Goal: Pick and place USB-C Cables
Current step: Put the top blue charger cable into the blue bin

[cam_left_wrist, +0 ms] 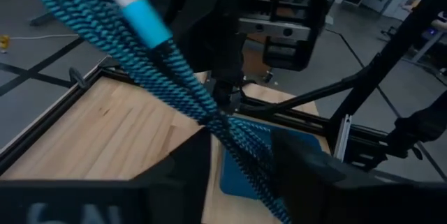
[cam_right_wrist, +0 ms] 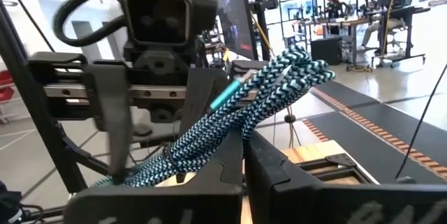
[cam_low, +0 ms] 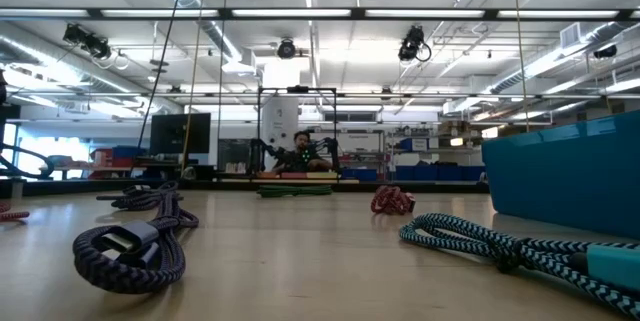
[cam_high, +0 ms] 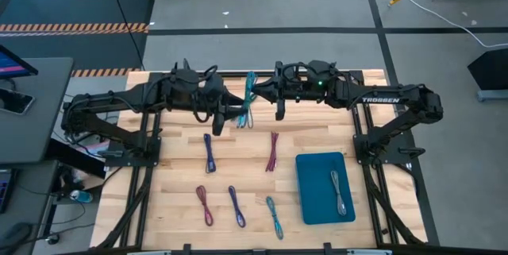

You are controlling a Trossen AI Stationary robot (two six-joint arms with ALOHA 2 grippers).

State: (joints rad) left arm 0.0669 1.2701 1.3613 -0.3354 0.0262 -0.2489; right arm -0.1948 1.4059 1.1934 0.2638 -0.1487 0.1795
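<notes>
Teal cable point(cam_high: 249, 100) suspended above the far edge of the tabletop point(cam_high: 175, 175), mid-width, between both arms. Right hand point(cam_high: 279, 110) clamped on the teal cable, fingers together on the bundle. Left hand point(cam_high: 218, 120) at the same bundle, fingers apart, strands passing between them; contact not determinable. Grey cable point(cam_high: 340, 191) lying on the teal tray point(cam_high: 313, 195) toward the right edge. Remaining cables spread flat mid-tabletop: blue point(cam_high: 209, 152), maroon point(cam_high: 273, 150), purple point(cam_high: 205, 205), light teal.
</notes>
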